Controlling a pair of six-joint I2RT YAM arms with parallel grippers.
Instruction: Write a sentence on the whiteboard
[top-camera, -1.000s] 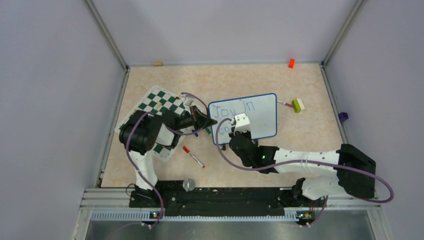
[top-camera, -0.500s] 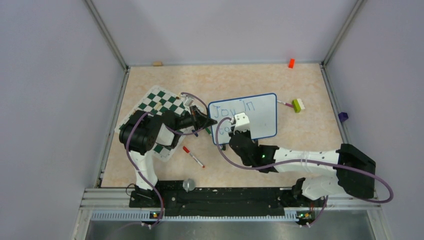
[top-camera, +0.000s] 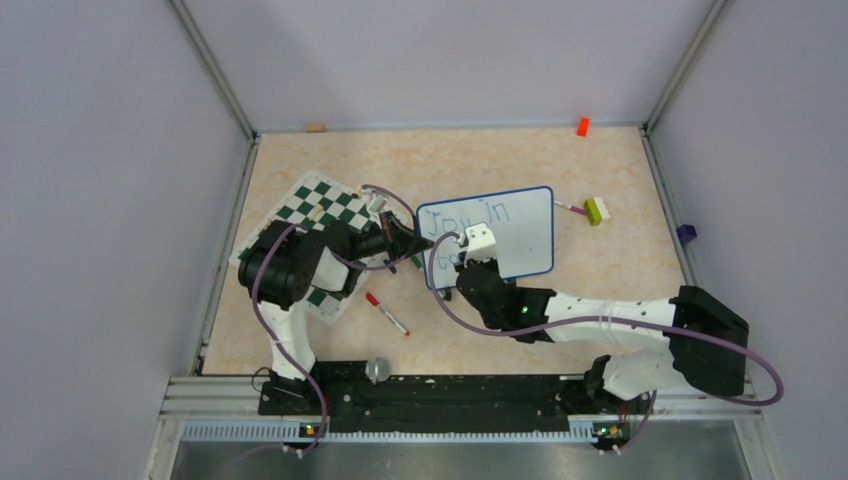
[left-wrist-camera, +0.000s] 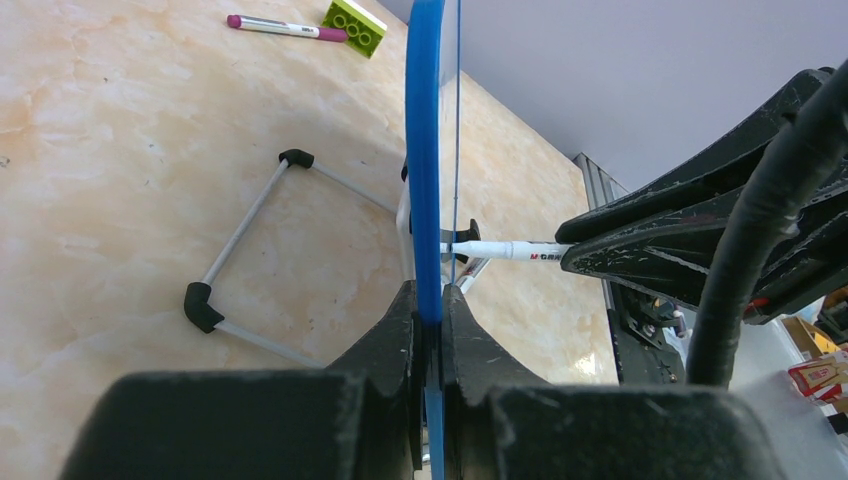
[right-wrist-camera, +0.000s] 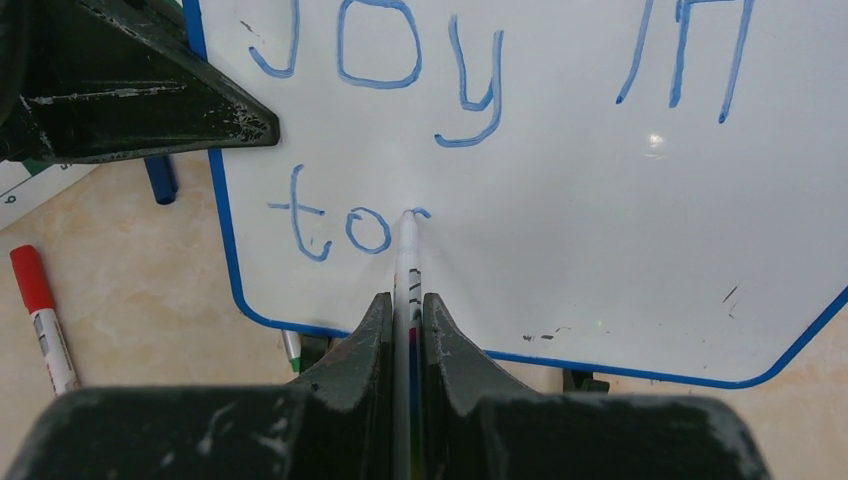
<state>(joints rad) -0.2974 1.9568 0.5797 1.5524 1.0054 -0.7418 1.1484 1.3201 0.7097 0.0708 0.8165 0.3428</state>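
Left claw (left-wrist-camera: 428, 298) clamped tight, right claw (right-wrist-camera: 406, 305) pinched closed

A beige marbled surface (top-camera: 330, 160) carries a green-and-white checkered mat (top-camera: 322, 203) at left and a whiteboard (top-camera: 520, 225) standing at the middle. A red-capped marker (top-camera: 386, 313) lies near the front. At right, a green block (top-camera: 597, 210) lies beside a purple-capped marker (top-camera: 570, 207), and an orange block (top-camera: 583, 126) sits at the far edge.

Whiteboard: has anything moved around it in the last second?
The right gripper, shut on the marker, shifted slightly left over the second line of the sentence; its tip now sits just after "to". The left gripper stayed clamped on the whiteboard at its left edge, and the board itself did not move.
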